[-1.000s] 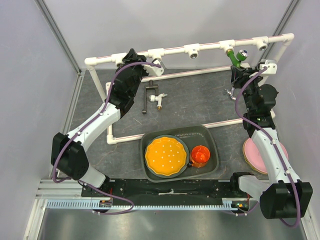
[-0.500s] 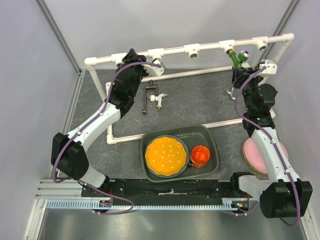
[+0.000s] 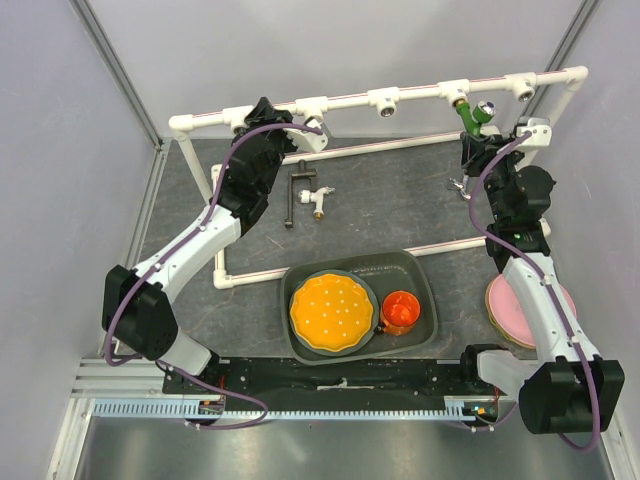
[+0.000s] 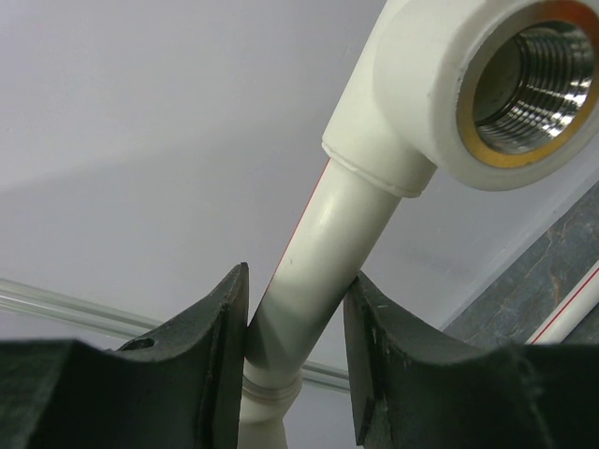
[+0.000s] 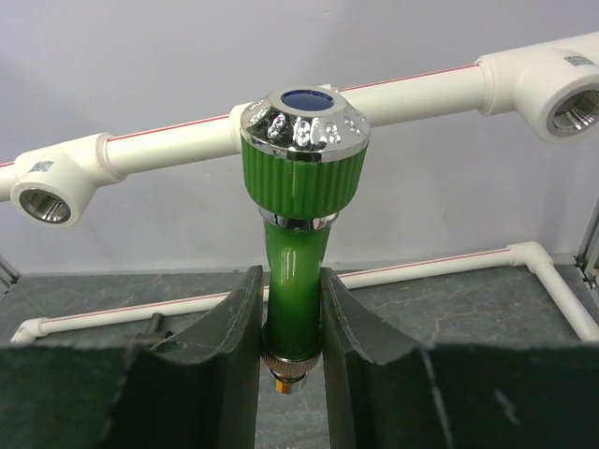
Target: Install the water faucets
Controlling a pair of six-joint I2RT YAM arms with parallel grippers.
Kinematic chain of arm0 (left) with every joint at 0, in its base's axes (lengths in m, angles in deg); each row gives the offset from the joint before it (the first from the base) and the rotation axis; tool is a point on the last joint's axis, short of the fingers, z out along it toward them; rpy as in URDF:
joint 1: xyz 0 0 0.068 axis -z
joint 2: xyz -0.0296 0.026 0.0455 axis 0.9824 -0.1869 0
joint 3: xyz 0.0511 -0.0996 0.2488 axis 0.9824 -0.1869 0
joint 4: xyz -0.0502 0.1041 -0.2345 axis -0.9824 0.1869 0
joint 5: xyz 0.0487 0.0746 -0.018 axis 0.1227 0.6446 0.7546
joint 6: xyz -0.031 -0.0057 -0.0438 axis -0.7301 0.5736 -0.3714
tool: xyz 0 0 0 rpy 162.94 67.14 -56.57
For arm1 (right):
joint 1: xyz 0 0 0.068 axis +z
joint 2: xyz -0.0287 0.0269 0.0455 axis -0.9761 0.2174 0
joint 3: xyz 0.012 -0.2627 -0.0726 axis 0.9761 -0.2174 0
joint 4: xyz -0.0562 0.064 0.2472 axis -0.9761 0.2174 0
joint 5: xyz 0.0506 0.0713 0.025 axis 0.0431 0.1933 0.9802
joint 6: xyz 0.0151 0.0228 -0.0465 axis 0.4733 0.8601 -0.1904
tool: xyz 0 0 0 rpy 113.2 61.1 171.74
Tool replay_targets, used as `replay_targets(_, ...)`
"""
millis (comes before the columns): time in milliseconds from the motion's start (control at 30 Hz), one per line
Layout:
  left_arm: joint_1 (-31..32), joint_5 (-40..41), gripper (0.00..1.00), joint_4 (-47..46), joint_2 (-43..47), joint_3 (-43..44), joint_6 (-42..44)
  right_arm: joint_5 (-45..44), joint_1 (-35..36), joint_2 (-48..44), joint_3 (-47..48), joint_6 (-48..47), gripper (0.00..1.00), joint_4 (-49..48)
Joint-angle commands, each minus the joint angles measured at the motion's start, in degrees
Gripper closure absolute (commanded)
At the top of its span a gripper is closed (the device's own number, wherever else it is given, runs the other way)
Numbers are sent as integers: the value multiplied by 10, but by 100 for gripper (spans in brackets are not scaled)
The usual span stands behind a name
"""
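Note:
The green faucet [image 3: 472,116] with its round silver tip stands at the top PVC pipe [image 3: 415,95], its brass end against a white tee socket [image 3: 457,92]. My right gripper [image 3: 478,140] is shut on its green stem [image 5: 296,281], one jaw on each side [image 5: 291,323]. My left gripper [image 3: 287,135] is shut on the white pipe [image 4: 314,262] just below an empty threaded tee socket [image 4: 510,84]; its jaws press both sides [image 4: 296,351]. The black-handled white-and-brass faucet [image 3: 306,194] lies on the dark mat. The tiny silvery faucet [image 3: 459,186] lies beside my right arm.
The white PVC frame has lower rails [image 3: 350,262] across the mat. A grey tray [image 3: 420,275] near the front holds an orange plate [image 3: 331,313] and an orange cup [image 3: 401,312]. A pink disc [image 3: 505,305] lies at the right under my right arm.
My right gripper with the green faucet has hardly moved. The left arm has not moved.

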Motion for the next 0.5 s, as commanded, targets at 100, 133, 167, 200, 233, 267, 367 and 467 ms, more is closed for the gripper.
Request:
replay_targets(100,7,27,98,35,8,6,-77,40,0,-17,38,14,100,-32)
replay_targets(133,8,27,98,36,8,7,-76,40,0,-16,39,14,100,-32)
replay_targets(167,8,27,98,35,8,7,-77,40,1,-18,40,14,100,-32)
replay_targets(200,8,26,98,36,9,7,-77,40,1,-17,41,13,100,-32)
replay_targets(233,9,26,98,37,8,7,-77,38,1,-16,43,13,100,-27)
replay_targets(267,8,26,98,36,9,7,-77,35,0,-15,44,11,100,-24)
replay_targets(367,9,26,98,37,11,7,-77,16,1,-14,37,4,100,-25)
replay_targets(467,10,27,98,38,10,7,-76,-4,0,-12,29,-3,100,-30)
